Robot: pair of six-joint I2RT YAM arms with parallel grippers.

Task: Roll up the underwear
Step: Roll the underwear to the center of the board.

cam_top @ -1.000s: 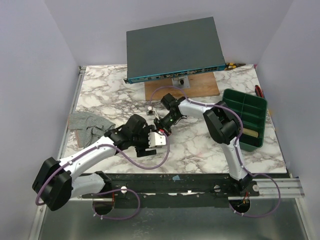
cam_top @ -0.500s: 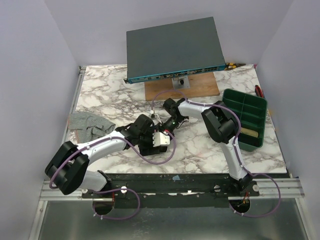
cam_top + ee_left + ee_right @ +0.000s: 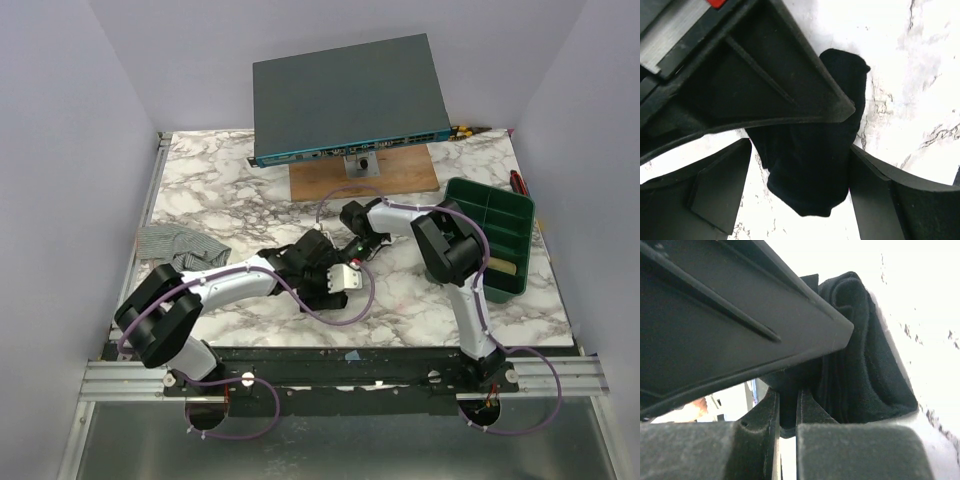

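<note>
From the left wrist view I see the underwear (image 3: pixel 810 170) as a black, tightly bunched bundle lying on the marble table (image 3: pixel 420 300). Its long axis runs up and down that picture, leaning a little. One narrower end points to the upper right and a rounder, fuller end points to the bottom edge. The cloth is matte and dark, with soft folds, and no print that I can make out. From the right wrist view the underwear (image 3: pixel 865 365) shows stacked layers at its edge, like a roll seen from the side. My left claw (image 3: pixel 800 195) stands wide, one finger on either side of the bundle, across its width. My right claw (image 3: pixel 789 400) is narrow, and dark cloth sits in the slit between its fingers. From above, both claws meet near the middle of the table, the left claw (image 3: pixel 335 275) just in front of the right claw (image 3: pixel 352 250). They cover the bundle, so I cannot tell its direction on the table from there. A grey cloth (image 3: pixel 175 248) lies well apart at the left edge, and a green tray (image 3: pixel 495 235) sits on the right.
</note>
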